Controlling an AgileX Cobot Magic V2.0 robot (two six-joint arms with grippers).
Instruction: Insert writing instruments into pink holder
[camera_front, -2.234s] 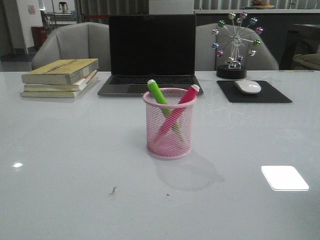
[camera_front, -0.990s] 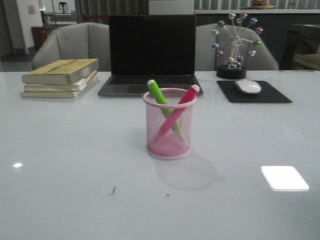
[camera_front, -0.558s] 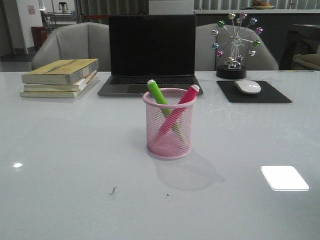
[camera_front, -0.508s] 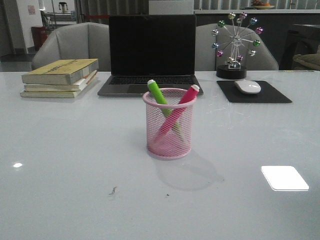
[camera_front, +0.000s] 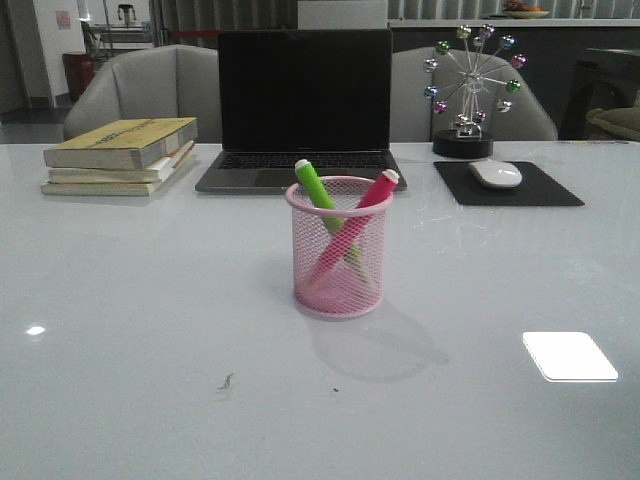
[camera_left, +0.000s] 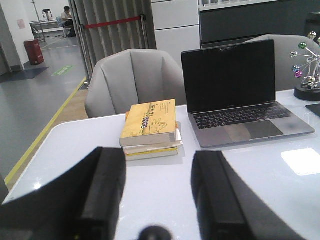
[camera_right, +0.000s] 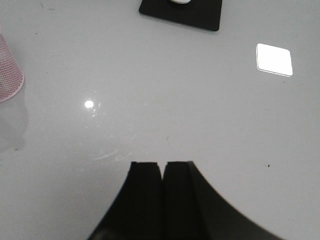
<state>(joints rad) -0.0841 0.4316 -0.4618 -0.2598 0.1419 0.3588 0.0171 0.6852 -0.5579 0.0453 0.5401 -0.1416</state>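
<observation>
We see both markers, green (camera_front: 318, 192) and pink (camera_front: 368, 200), crossed inside the holder (camera_front: 338, 250). Left gripper (camera_left: 157, 197) half open, empty; right gripper (camera_right: 162, 192) closed, empty.

Count on the bench (camera_front: 130, 300): one pink holder (camera_front: 338, 250), two markers, green (camera_front: 316, 188) and pink (camera_front: 372, 194); three stacked books (camera_front: 120, 156); one laptop (camera_front: 303, 105); one mouse (camera_front: 496, 173); one mouse pad (camera_front: 545, 189); one ferris-wheel ornament (camera_front: 470, 85).

Forward table view, two wrist views
</observation>
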